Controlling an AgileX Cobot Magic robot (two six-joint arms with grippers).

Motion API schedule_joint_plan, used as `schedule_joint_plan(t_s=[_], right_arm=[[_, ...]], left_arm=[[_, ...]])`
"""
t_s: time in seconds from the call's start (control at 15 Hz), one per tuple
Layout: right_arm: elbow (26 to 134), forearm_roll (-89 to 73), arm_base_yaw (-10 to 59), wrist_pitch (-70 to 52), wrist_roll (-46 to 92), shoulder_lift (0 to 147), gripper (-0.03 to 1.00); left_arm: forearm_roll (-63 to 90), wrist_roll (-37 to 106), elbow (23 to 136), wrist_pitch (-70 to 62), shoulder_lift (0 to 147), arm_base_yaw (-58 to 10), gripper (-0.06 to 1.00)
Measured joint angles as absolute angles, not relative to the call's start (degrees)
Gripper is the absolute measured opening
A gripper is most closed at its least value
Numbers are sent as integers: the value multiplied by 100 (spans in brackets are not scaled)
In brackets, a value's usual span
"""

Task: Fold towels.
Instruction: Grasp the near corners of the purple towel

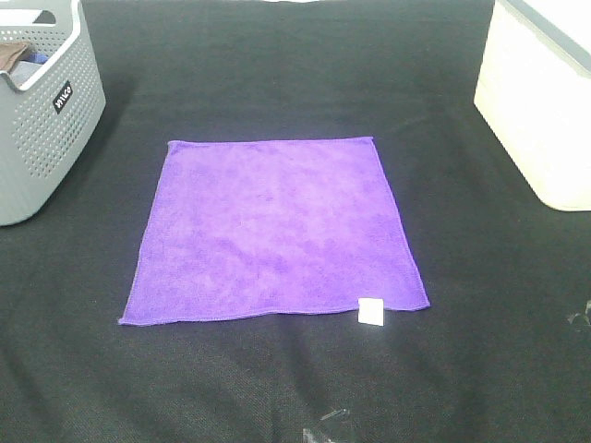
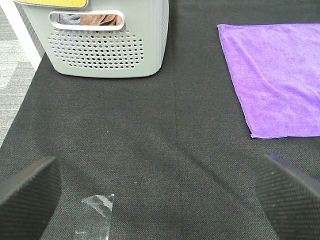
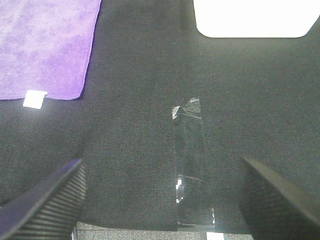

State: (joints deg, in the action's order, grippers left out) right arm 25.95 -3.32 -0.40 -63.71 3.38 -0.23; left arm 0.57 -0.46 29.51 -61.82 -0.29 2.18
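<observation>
A bright purple towel (image 1: pixel 272 231) lies flat and unfolded in the middle of the black table, with a small white tag (image 1: pixel 371 312) at its near right corner. It also shows in the left wrist view (image 2: pixel 275 75) and in the right wrist view (image 3: pixel 45 45), where the tag (image 3: pixel 34 99) shows too. My left gripper (image 2: pixel 157 192) is open and empty above bare table, to the left of the towel. My right gripper (image 3: pixel 160 197) is open and empty above bare table, to the right of the towel. Neither gripper shows in the high view.
A grey perforated basket (image 1: pixel 42 111) with brownish and blue cloths stands at the back left; it also shows in the left wrist view (image 2: pixel 100 47). A white bin (image 1: pixel 545 101) stands at the back right. Strips of clear tape (image 3: pixel 189 160) lie on the black table cover (image 1: pixel 277 378).
</observation>
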Motion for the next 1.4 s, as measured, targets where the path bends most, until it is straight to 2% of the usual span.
schedule_joint_plan(t_s=[0.13, 0.27, 1.4], right_arm=[[2595, -332, -40, -6371, 338, -23, 91], [2595, -332, -40, -6371, 338, -23, 95], [2595, -332, -40, -6371, 338, -23, 96]], left_arm=[[57, -46, 2951, -6182, -29, 218, 99], [57, -46, 2951, -6182, -29, 218, 99], [57, -46, 2951, -6182, -29, 218, 99]])
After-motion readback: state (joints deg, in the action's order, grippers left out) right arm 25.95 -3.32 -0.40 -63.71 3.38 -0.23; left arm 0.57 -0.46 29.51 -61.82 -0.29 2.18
